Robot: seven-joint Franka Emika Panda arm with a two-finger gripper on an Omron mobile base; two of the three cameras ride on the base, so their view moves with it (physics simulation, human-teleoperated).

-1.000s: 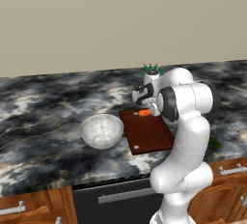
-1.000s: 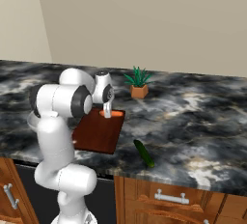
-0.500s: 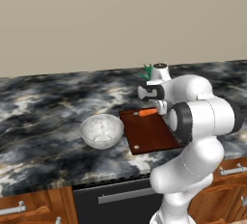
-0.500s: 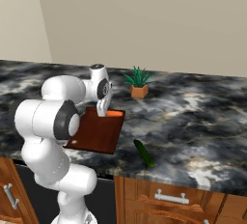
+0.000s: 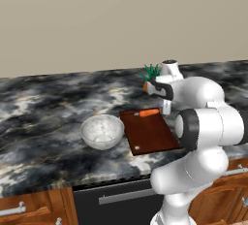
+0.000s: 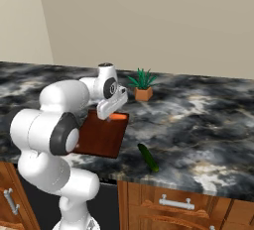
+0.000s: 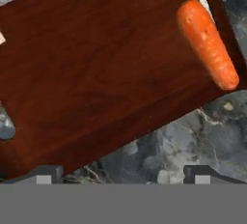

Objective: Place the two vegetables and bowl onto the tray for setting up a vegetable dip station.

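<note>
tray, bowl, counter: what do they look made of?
Tray: likely wood, dark reddish-brown with faint grain streaks in the hand view, low sheen.
Bowl: looks like glass, translucent whitish-grey, though it could be plastic.
Counter: polished stone, probably marble or granite, with black and grey veining.

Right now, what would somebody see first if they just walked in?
Probably the bright orange carrot lying at the far end of the dark wooden tray, with the open gripper just above it. Next, the glassy bowl left of the tray, and the cucumber near the counter's front edge.
</note>
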